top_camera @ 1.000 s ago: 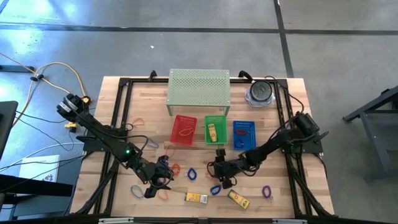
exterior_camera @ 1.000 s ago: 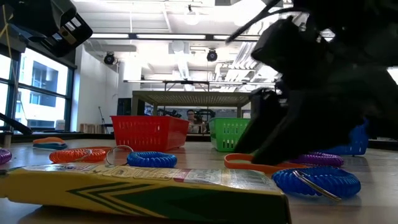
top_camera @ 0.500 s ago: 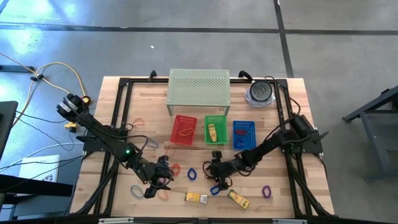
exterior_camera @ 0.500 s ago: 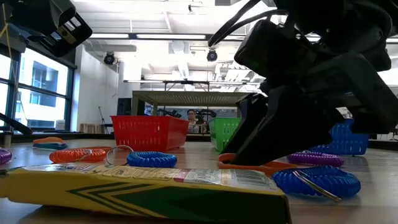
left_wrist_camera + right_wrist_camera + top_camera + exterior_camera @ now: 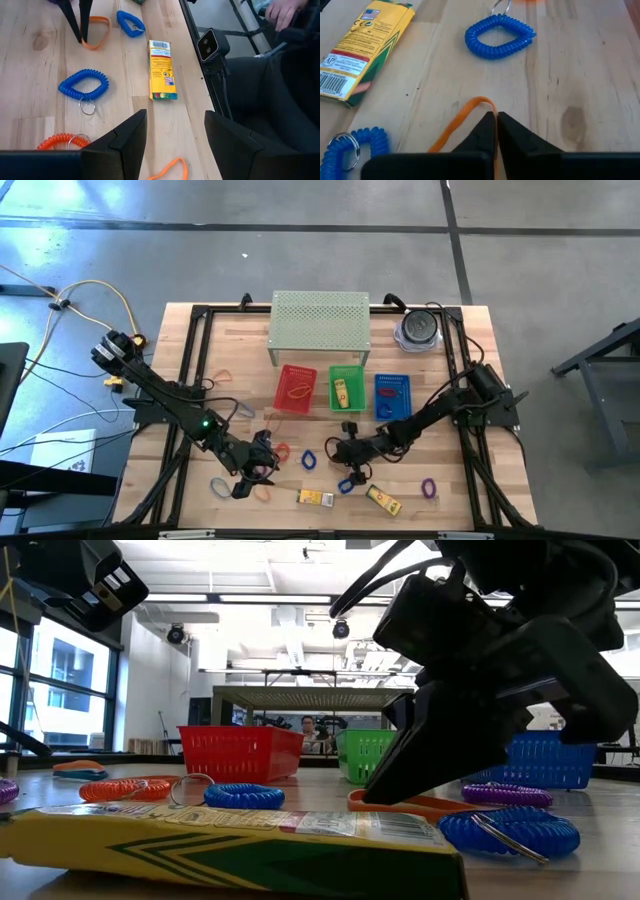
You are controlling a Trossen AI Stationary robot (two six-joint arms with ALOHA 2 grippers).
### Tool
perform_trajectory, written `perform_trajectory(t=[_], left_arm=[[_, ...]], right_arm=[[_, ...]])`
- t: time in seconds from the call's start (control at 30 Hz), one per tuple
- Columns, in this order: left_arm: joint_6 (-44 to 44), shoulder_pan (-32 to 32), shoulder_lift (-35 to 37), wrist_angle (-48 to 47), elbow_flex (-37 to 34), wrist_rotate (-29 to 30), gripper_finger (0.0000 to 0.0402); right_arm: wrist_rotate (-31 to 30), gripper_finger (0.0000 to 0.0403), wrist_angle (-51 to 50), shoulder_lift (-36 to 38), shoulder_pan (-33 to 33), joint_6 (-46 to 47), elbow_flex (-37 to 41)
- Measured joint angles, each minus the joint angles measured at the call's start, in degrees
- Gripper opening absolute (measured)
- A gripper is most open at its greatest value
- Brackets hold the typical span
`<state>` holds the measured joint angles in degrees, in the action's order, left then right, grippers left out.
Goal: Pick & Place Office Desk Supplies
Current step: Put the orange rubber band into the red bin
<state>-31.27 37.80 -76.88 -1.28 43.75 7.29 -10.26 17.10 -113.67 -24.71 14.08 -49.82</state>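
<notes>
The right gripper (image 5: 495,122) is down at the wooden table (image 5: 450,420), its two dark pointed fingers pressed together on a thin, flat orange band (image 5: 465,117), pinching one edge of the loop where it lies on the boards. In the low view the same band (image 5: 440,806) shows as a slim orange strip under the black wedge-shaped fingers. Just beyond the pinch lies a blue coiled loop (image 5: 499,36) with a metal key ring, springy and ribbed like a phone cord. Beside it sits a yellow cardboard box (image 5: 357,52), rectangular, printed with a barcode and green stripes. A second blue coil (image 5: 350,150) rests nearer the gripper.

The left gripper (image 5: 175,135) hangs above the table with its broad dark fingers apart and nothing between them. Under it are the first ribbed blue coil (image 5: 83,85), an orange coil (image 5: 62,141) with a ring, and a flat orange band (image 5: 170,169).

Farther back stand three small slatted plastic baskets in a row: red (image 5: 295,388), green (image 5: 347,388) and blue (image 5: 392,395). The red one appears to hold an orange loop, though the overhead view is too small to be sure. Behind them stands a pale perforated metal shelf (image 5: 319,322). A purple coil (image 5: 429,488) lies alone near the table's front edge.
</notes>
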Motion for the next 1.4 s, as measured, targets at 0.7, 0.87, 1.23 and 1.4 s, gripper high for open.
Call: perform_trajectory(t=[0.7,0.87,1.23,1.4], left_arm=[[-0.1,-0.2,0.0,2.0,0.0,0.5,0.0193],[0.0,-0.6,0.0,3.5,0.0,0.5,0.0193],[0.0,-0.6,0.0,3.5,0.0,0.5,0.0193],[0.0,-0.6,0.0,3.6,0.0,0.5,0.0193]], right_arm=[[-10.0,0.0003,-16.1,4.3,-4.3,-0.7,-7.1],[-13.7,0.0003,-24.4,4.4,-5.9,-0.2,-12.4],[-20.8,0.0003,-34.8,4.6,-9.5,1.3,-19.0],[-23.2,0.0003,-35.4,5.5,-10.2,1.3,-19.1]])
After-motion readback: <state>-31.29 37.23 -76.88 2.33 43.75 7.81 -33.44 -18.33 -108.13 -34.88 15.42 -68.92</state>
